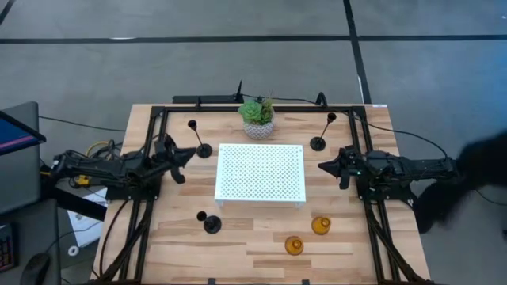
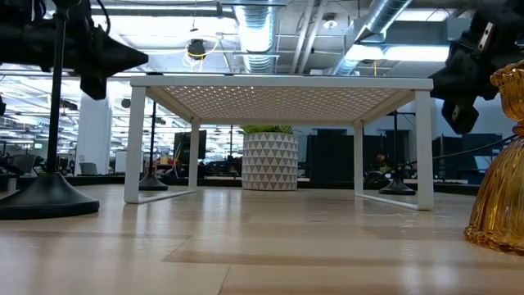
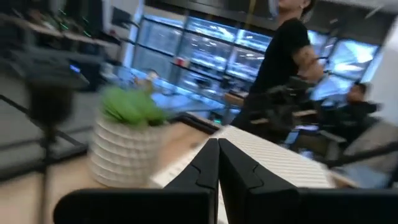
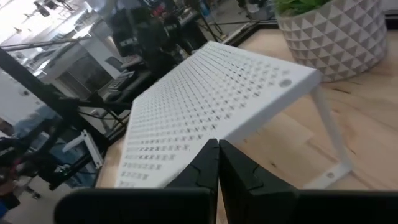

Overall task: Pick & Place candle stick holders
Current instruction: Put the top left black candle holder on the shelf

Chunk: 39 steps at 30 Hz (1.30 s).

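Two tall thin-stemmed black holders stand on their round bases at the far left (image 1: 199, 139) and far right (image 1: 323, 131) of the table. A short black holder (image 1: 212, 225) stands near the front left. It also shows in the low view (image 2: 45, 197). Two amber holders (image 1: 321, 226) (image 1: 294, 245) stand at the front right, and one of them shows in the low view (image 2: 499, 164). My left gripper (image 1: 195, 152) (image 3: 217, 149) is shut and empty, just left of the far-left tall holder's base. My right gripper (image 1: 321, 166) (image 4: 217, 149) is shut and empty, right of the white rack.
A white perforated rack (image 1: 260, 172) stands on thin legs in the table's middle. A green plant in a white pot (image 1: 258, 119) stands behind it at the far edge. A black frame (image 1: 158, 111) borders the table. A person (image 3: 280, 56) stands beyond the table.
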### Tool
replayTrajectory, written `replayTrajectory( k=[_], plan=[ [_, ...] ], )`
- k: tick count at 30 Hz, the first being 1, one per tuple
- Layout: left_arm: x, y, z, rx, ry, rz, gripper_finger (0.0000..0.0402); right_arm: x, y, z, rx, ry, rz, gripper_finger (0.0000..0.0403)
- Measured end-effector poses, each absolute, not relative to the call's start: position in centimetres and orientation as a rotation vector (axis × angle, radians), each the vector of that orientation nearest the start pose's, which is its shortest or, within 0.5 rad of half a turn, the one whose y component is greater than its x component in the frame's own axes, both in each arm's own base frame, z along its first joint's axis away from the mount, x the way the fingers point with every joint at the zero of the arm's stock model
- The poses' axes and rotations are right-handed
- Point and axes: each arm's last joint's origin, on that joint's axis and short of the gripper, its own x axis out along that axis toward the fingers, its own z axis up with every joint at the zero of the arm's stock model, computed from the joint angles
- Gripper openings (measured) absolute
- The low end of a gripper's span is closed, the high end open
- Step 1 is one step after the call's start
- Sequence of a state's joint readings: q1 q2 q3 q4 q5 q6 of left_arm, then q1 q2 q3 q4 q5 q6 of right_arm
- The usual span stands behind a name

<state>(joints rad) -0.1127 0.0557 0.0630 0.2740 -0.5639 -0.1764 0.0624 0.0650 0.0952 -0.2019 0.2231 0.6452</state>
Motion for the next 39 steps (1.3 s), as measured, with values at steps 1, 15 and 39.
replayTrajectory(
  k=[1, 15, 39],
  plan=[
    [9.1, 0.6, 20.7, -0.245, -0.297, 0.459, 0.0004, 9.4, -0.1, 17.1, 0.616, 0.121, -0.215, 0.0000],
    [11.2, 1.1, 19.3, -0.076, -0.032, 0.856, 0.0003, 9.4, -0.1, 16.9, 0.614, 0.135, -0.232, 0.0000],
    [11.7, 1.5, 18.6, -0.086, -0.003, 0.982, 0.0119, 9.3, -0.2, 16.6, 0.599, 0.151, -0.292, 0.0000]
  ],
)
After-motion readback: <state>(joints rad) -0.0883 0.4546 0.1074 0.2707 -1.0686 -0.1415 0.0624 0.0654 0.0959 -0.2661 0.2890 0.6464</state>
